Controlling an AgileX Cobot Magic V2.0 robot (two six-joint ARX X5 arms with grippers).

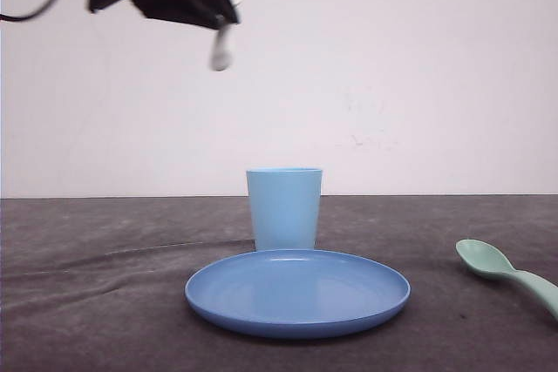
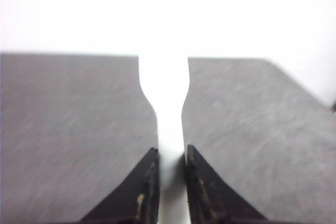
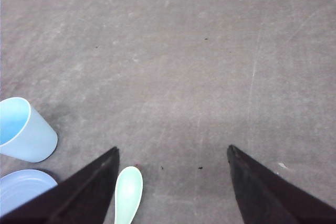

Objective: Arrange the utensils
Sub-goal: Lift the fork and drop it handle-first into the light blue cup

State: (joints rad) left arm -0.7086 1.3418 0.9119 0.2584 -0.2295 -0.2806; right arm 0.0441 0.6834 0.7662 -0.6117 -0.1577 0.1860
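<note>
Lying near on the desk [image 1: 87, 320] right of the plate [image 1: 297, 292], spoon [image 1: 506, 272] looks light, stiff, slick; take its handle with the spread right claw [image 3: 173, 182]. Cup [image 1: 284, 208] behind. Left claw [image 2: 170, 182] up high pinches the fork [image 2: 164, 98].

Lab rig — blank wall [image 1: 418, 67], cloth-covered table [image 1: 87, 302]

Cup [image 1: 284, 208] behind plate [image 1: 297, 292], spoon [image 1: 506, 273] right.
</note>
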